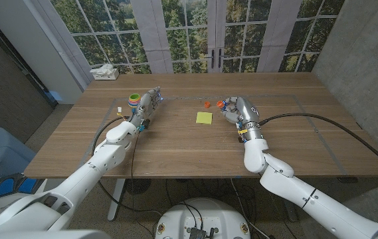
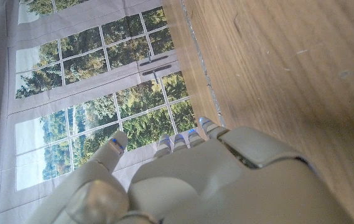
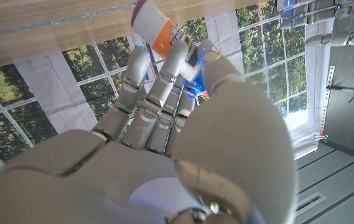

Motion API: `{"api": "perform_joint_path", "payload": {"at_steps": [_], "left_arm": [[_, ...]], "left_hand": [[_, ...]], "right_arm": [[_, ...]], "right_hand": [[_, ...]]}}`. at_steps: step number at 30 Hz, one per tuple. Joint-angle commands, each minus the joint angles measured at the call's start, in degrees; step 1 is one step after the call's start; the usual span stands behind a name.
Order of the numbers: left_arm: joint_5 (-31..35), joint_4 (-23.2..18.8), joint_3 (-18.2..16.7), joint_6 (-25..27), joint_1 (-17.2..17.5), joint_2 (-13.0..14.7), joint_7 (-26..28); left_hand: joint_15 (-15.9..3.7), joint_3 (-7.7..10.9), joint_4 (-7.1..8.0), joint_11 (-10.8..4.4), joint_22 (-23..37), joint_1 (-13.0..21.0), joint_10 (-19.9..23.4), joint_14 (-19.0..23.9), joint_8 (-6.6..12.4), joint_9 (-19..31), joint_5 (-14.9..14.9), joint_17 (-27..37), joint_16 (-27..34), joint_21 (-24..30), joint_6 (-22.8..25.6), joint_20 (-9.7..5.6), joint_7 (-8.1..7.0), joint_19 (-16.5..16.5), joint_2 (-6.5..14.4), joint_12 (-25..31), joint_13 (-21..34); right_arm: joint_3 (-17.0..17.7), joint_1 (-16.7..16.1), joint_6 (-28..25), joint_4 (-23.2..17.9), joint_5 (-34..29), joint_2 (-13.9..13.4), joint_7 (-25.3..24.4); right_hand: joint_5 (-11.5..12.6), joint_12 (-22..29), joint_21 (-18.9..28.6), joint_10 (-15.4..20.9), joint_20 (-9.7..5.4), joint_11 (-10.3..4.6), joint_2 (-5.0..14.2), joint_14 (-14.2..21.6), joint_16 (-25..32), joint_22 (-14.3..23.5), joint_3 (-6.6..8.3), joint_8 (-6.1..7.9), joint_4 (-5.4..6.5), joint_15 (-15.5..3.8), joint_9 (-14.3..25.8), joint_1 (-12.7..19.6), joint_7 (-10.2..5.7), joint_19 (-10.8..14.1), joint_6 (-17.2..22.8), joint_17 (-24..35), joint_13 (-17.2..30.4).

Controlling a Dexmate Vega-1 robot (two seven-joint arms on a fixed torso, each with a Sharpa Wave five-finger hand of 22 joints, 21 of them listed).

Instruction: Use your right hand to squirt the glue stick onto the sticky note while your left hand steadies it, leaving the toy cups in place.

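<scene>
Right hand [image 1: 232,108] above the wooden worktop [image 1: 175,149], just to the right of the yellow sticky note [image 1: 204,117], not touching it. Fingers [image 3: 164,74] of this hand wrapped around the glue stick [image 3: 158,31]; so, grasping it. Seen in the right wrist view: white tube with an orange label, purple at its end, pointing toward the wood surface. In the head view, only a small orange and blue part of the glue stick visible at the fingers of the right hand. A small orange piece [image 1: 206,104] lying on the worktop close by, between the note and the far edge; too small to say what it is.

Sticky note flat near the middle of the worktop, nothing on it, no hand touching it.

Left hand [image 1: 145,108] well apart from the note, on the left side of the worktop, released, fingers [image 2: 183,140] stretched and holding nothing. Standing next to the toy cups [image 1: 134,100], a small colourful stack just to the left of it; contact or not, cannot tell.

A white box [image 1: 104,72] at the far left corner of the worktop. Large windows with trees behind the worktop.
</scene>
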Motion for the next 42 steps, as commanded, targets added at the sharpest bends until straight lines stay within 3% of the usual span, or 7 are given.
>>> {"api": "perform_joint_path", "payload": {"at_steps": [1,13,42], "left_arm": [[2.12,-1.55,0.25,-0.68,0.91,1.01,2.02],[4.34,-2.2,0.71,-1.04,1.04,1.68,3.75],[10.57,-4.74,1.78,-1.08,1.36,3.74,8.33]], "left_hand": [[-3.49,0.15,-0.49,-0.07,0.32,0.27,0.2,-2.94,0.25,0.2,0.15,0.1,0.38,0.21,-0.08,-5.16,-0.04,-0.3,4.42,0.59,0.25],[-3.45,0.21,-0.91,-0.23,0.3,0.5,1.22,-1.93,0.52,0.2,0.09,0.02,0.54,0.27,0.91,-4.97,0.04,-0.14,4.43,0.89,0.25],[-3.31,0.49,-2.13,-0.41,0.28,1.16,3.27,0.28,1.07,0.26,-0.12,-0.03,0.65,0.35,3.9,-4.65,-0.38,0.31,4.63,1.16,0.21]], "right_arm": [[2.76,-1.14,7.96,2.42,5.56,1.99,-0.29],[4.37,-1.07,15.66,5.92,11.47,4.23,1.15],[5.34,0.91,23.19,11.23,18.15,7.86,5.33]], "right_hand": [[-0.01,-0.05,0.53,1.82,-8.45,-0.52,5.38,1.33,-0.04,-0.12,1.09,0.33,0.94,-0.95,0.24,6.05,0.03,0.36,1.53,0.18,4.24],[0.0,-0.16,1.2,2.07,-8.43,-0.56,5.05,2.19,-0.24,-0.86,1.19,0.16,1.09,-0.89,0.18,6.14,-0.03,0.46,1.79,0.21,4.61],[0.19,-0.6,2.76,3.06,-8.32,-1.32,4.37,4.02,-1.57,-2.91,0.98,-0.19,1.36,-0.98,0.18,5.9,-0.52,0.61,2.54,-1.2,5.26]]}}
